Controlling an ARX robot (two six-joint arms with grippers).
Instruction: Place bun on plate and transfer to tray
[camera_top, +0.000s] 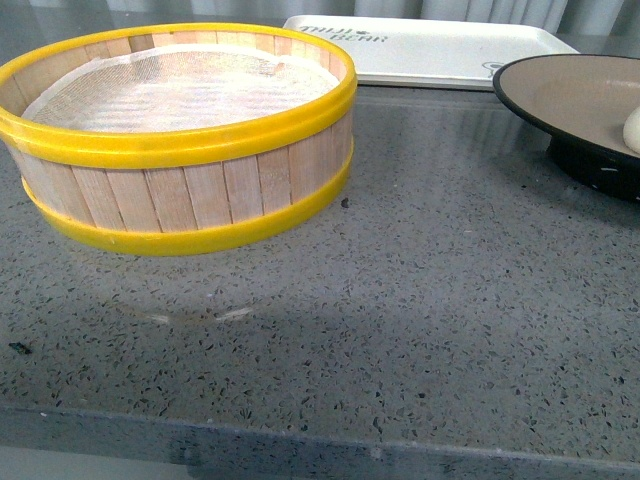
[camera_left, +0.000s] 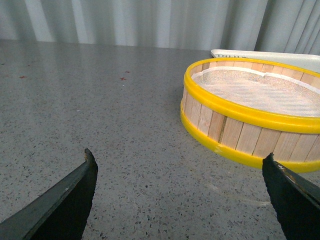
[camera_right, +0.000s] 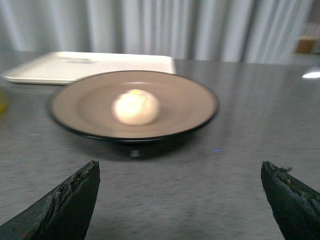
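The cream-white bun (camera_right: 135, 107) sits in the middle of the plate (camera_right: 185, 97), which has a beige-brown inside and a black rim. In the front view the plate (camera_top: 560, 90) is at the far right, with only an edge of the bun (camera_top: 632, 130) showing. The white tray (camera_top: 420, 48) lies at the back, behind the plate; it also shows in the right wrist view (camera_right: 90, 66). My right gripper (camera_right: 180, 172) is open and empty, facing the plate from a short way off. My left gripper (camera_left: 180, 167) is open and empty over bare counter. Neither arm shows in the front view.
A yellow-rimmed wooden steamer basket (camera_top: 180, 135) with a white cloth liner stands at the left and holds no bun; it is beside my left gripper (camera_left: 250, 112). The grey speckled counter (camera_top: 400, 330) ends at a front edge. Curtains hang behind.
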